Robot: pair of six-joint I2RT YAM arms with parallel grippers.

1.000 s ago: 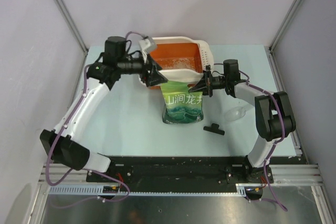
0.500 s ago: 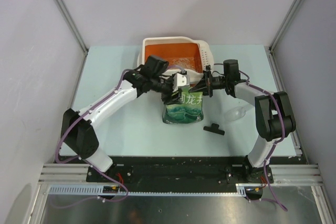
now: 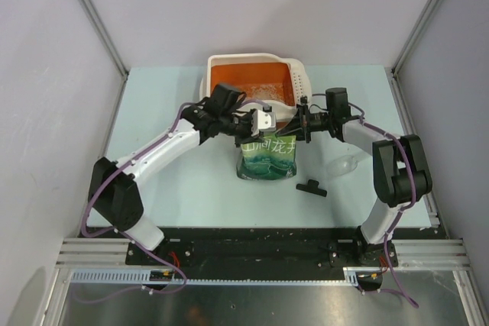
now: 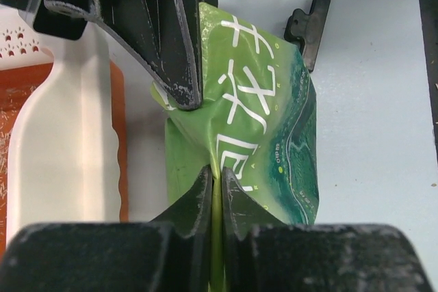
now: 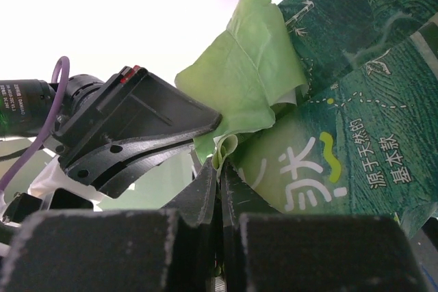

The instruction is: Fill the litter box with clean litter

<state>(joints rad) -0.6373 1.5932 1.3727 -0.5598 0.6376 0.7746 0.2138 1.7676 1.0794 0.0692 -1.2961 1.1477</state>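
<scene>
The litter box (image 3: 229, 59), orange inside with a cream rim, stands at the back of the table. Pale grains of clean litter (image 3: 257, 92) lie thinly on its orange floor. Just in front of it the green pouch (image 3: 267, 156) with white characters rests with its top edge lifted. My left gripper (image 3: 254, 130) is shut on the pouch's top left part, and the thin green film (image 4: 260, 121) is pinched between the jaws of my left gripper (image 4: 215, 177). My right gripper (image 3: 299, 123) is shut on the top right corner, where a folded green edge (image 5: 233, 145) sits in its jaws.
A black clip (image 3: 310, 186) lies on the table right of the pouch's lower end. A clear plastic scoop (image 3: 344, 165) lies beyond it, near the right arm. Grey enclosure walls stand at both sides and behind.
My left arm swung in from the box's left corner to the pouch top and its jaws closed on the green film. The right gripper kept its hold and place.
</scene>
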